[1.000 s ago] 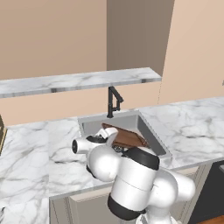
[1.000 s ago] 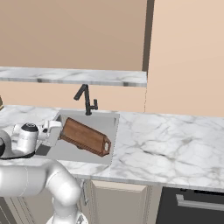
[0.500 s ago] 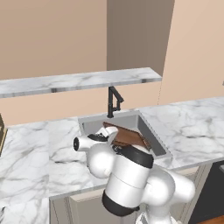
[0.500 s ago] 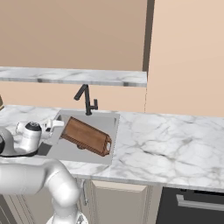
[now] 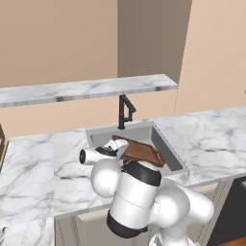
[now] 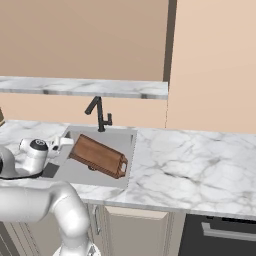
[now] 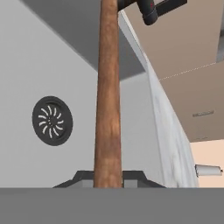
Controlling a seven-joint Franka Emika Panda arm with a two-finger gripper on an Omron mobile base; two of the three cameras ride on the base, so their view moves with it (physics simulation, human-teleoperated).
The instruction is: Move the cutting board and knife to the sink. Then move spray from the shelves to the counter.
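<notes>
Hand view is showing my claw clamping narrow on the cutting board's edge, the board running straight ahead of it over the sink, its drain lying off to one side.

Arm reaching low, jaws clamped tight

cutting board spans sink, faucet behind

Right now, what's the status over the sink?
Pincer shut on dark brown wooden cutting board. Board tilted over grey sink. Black faucet behind.
</notes>
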